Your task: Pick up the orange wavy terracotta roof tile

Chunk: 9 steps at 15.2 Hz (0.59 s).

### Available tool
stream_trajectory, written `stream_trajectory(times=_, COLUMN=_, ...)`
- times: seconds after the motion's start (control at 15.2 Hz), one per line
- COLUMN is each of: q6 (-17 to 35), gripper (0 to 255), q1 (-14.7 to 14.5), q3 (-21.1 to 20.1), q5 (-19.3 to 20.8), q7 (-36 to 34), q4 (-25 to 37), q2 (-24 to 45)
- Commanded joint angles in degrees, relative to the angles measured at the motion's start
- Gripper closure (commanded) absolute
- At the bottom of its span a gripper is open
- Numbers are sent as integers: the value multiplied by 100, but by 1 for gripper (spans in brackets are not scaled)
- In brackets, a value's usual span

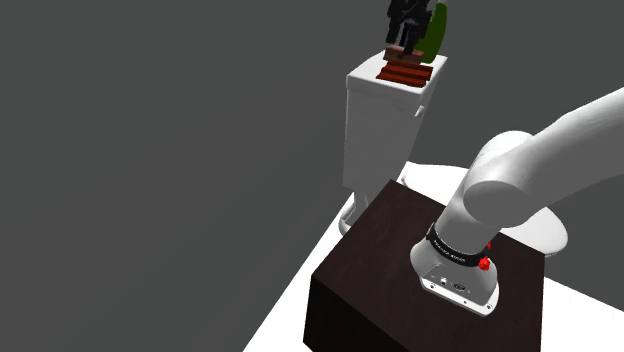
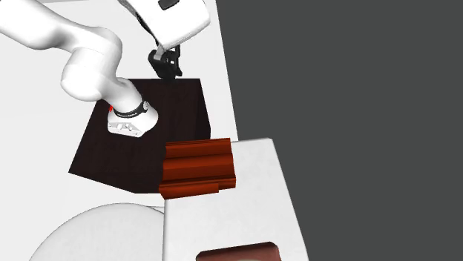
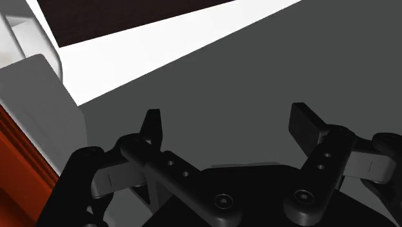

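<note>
Shoulder view: the reddish-brown, ridged roof tile was seen lying flat on the lid of a white toilet tank. The black gripper was pictured just above it, and a rounded green object was partly hidden behind the gripper. Whether the fingertips touched the tile could not be told from this angle. The white arm was shown rising from the dark stand at the lower right, next to a white toilet bowl, all on a white floor.

In the second exterior view, taken from above, the roof tile was pictured at the end of the tank lid nearest the stand. The gripper was framed apart from the tile, against the stand's far edge. A brown object, cut off by the picture's lower edge, was seen farther along the lid.

In the wrist view, the fingers of the gripper were shown spread wide, with nothing held and only grey background between them. The roof tile's orange-red edge was caught off to one side, outside the fingers and against the tank's white wall.
</note>
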<state>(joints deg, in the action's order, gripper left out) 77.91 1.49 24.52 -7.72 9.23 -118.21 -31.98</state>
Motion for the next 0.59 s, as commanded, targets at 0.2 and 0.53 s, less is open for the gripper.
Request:
stream_trajectory(times=0.2, q6=-763, gripper=0, q1=-7, q3=1315, q5=-559, q7=884, q4=908, q2=1031)
stream_trajectory(times=0.53, q6=-1870, gripper=0, q1=67, q3=2843, q5=-1508, q7=2185, q4=2024, q2=2803)
